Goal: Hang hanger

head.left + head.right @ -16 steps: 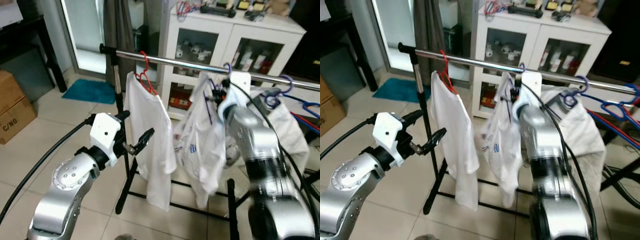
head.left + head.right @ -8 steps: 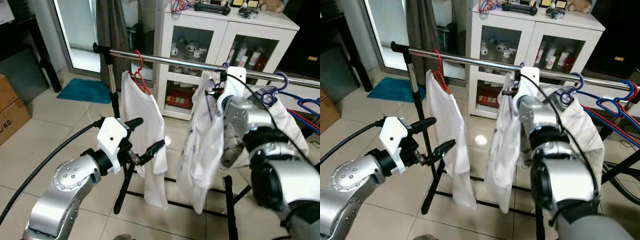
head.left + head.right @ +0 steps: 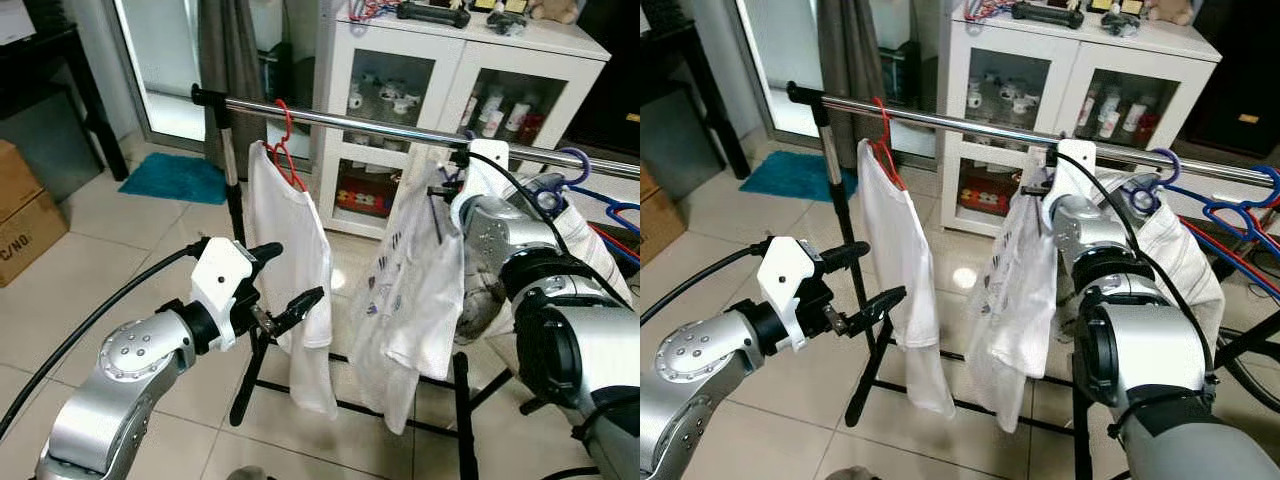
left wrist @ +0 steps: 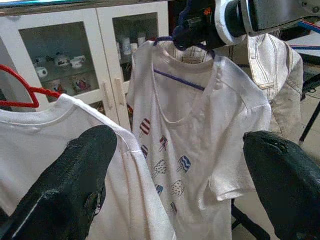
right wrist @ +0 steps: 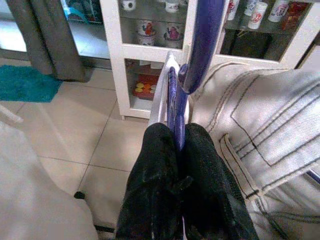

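1. Your right hand (image 5: 176,145) is clamped on the neck of the purple hanger (image 5: 200,45), held up just beside the rail (image 3: 400,130). The printed shirt (image 3: 410,290) hangs from it.
2. Your left hand (image 3: 285,285) is out in front with its fingers (image 4: 75,185) spread apart and nothing between them, near the plain shirt (image 3: 290,240) on the red hanger (image 3: 287,140).
3. I can't tell from these views whether the purple hook is over the rail yet. If you let go too soon, hanger and shirt drop to the floor (image 3: 120,250).
4. The grip is on a thin neck. The shirt's weight could twist the hanger in the fingers and turn the hook away from the rail.
5. The grey jacket (image 5: 260,125) hangs just beside your right hand. Sliding that way could snag its hanger.
6. Keep the left hand off the plain shirt; a nudge could swing it into the printed one.
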Tool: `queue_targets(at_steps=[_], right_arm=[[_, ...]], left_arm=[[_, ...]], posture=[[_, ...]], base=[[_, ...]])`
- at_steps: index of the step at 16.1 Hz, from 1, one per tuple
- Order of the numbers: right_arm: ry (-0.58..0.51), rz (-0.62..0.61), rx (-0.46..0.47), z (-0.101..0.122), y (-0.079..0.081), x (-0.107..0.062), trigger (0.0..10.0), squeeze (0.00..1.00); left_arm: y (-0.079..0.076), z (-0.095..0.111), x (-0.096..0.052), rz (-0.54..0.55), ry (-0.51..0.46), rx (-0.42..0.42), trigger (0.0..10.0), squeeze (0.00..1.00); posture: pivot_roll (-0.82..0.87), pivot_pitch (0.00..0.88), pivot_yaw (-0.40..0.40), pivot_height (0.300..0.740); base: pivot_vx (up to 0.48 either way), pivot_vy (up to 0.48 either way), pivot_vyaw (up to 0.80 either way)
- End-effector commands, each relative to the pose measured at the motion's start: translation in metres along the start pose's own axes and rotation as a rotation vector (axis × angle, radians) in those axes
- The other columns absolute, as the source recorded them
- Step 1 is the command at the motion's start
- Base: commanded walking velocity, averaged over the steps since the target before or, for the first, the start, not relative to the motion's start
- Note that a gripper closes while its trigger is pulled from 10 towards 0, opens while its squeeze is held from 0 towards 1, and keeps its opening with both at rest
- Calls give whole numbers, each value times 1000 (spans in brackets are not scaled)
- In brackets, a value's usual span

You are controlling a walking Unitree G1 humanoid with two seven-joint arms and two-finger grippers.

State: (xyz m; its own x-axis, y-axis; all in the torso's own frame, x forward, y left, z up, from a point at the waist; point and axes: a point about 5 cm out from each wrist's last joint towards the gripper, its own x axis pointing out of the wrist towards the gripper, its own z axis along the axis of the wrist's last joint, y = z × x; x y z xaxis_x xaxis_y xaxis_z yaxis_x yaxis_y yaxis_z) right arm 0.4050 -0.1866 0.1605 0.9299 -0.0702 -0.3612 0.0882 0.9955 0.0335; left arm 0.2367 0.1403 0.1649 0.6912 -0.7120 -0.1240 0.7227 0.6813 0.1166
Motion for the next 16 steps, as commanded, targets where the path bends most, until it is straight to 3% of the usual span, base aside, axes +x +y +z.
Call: queue_targets(at_steps=[1, 4, 8, 10, 13, 14, 15, 16], right_arm=[[-4, -33, 22, 0, -12, -1, 10000, 1000], [-90, 44, -19, 12, -12, -2, 10000, 1000], [-180, 186, 0, 19, -13, -7, 10000, 1000], [-211, 272, 39, 15, -18, -22, 10000, 1000], [-208, 351, -22, -2, -23, -56, 10000, 1000], [-236, 396, -53, -9, -20, -76, 10000, 1000], [-245, 411, -68, -11, -18, -82, 10000, 1000], [-280, 432, -76, -17, -13, -94, 10000, 1000]], left_arm=[[-2, 1, -1, -12, 6, 1, 10000, 969], [3, 0, -2, 27, 6, 13, 10000, 961], [14, -1, 2, 115, 3, 36, 10000, 961], [20, -5, 0, 191, 29, 39, 10000, 976], [25, -7, -2, 275, 22, 23, 10000, 961], [26, -6, -1, 313, 4, 29, 10000, 553], [26, -6, 0, 327, -1, 32, 10000, 553], [28, -6, 2, 350, -3, 30, 10000, 467]], posture=[[226, 0, -41, 740], [218, 0, -41, 740], [202, 0, -30, 740], [182, 0, -18, 740], [162, 0, -5, 740], [153, 0, -4, 740], [153, 0, -4, 740], [146, 0, -2, 740]], base=[[0, 0, 0], [0, 0, 0], [0, 0, 0], [0, 0, 0], [0, 0, 0], [0, 0, 0], [0, 0, 0], [0, 458, 0]])
